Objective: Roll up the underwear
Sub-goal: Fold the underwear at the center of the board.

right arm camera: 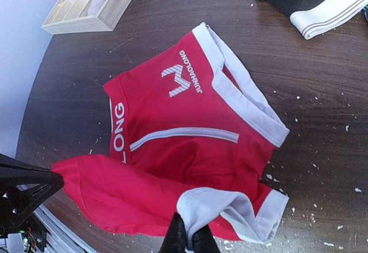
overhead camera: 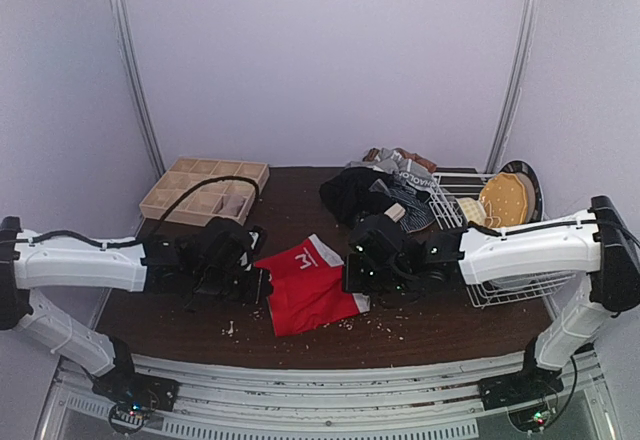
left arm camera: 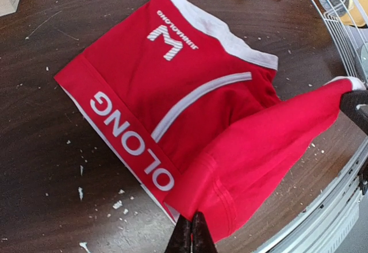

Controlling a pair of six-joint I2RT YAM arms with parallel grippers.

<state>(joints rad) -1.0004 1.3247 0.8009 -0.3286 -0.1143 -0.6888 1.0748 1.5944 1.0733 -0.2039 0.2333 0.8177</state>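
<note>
L pincer (left arm camera: 191, 231), R pincer (right arm camera: 188, 237) low, clamping red underwear (overhead camera: 310, 285)

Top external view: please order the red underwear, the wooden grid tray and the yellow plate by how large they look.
1. red underwear and wooden grid tray: look about alike; the tray lies farther from the camera, so no ranking between them.
2. yellow plate: clearly smallest.

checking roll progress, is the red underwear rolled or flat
Partly folded, not rolled: red underwear lies flat, near side lifted over, pinched by left gripper and right gripper.
</note>
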